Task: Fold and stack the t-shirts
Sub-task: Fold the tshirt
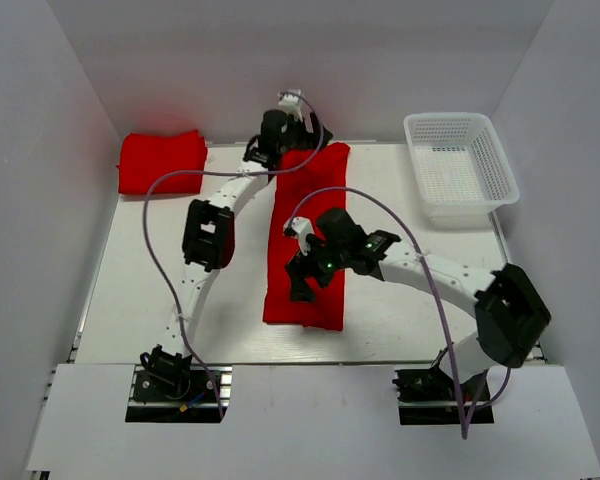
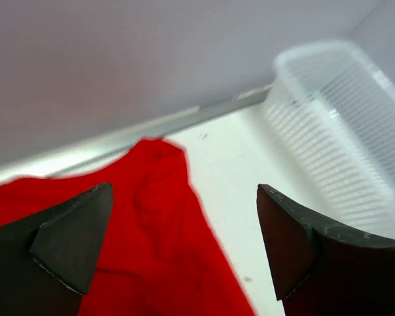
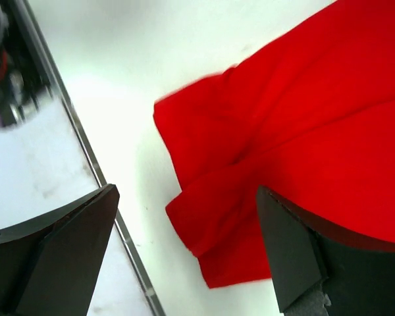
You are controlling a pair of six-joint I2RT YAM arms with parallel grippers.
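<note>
Soft matt red cloth for the long t-shirt (image 1: 308, 240) in the middle, lightly creased along its folds, without sheen. Same matt red cloth for the folded t-shirt (image 1: 162, 160) at the far left. White plastic mesh for the basket (image 1: 460, 165) at the far right, slightly glossy, pierced all over. Smooth white table (image 1: 130, 300), faintly shiny, edged by a bright metal rail (image 3: 85, 155). Dark matt plastic on the fingers of the left claw (image 2: 184, 191) and the right claw (image 3: 184, 197), smooth, paler along the edges. Smooth lilac sheathing on the cable (image 1: 145, 220). Matt white walls (image 1: 40, 150).
</note>
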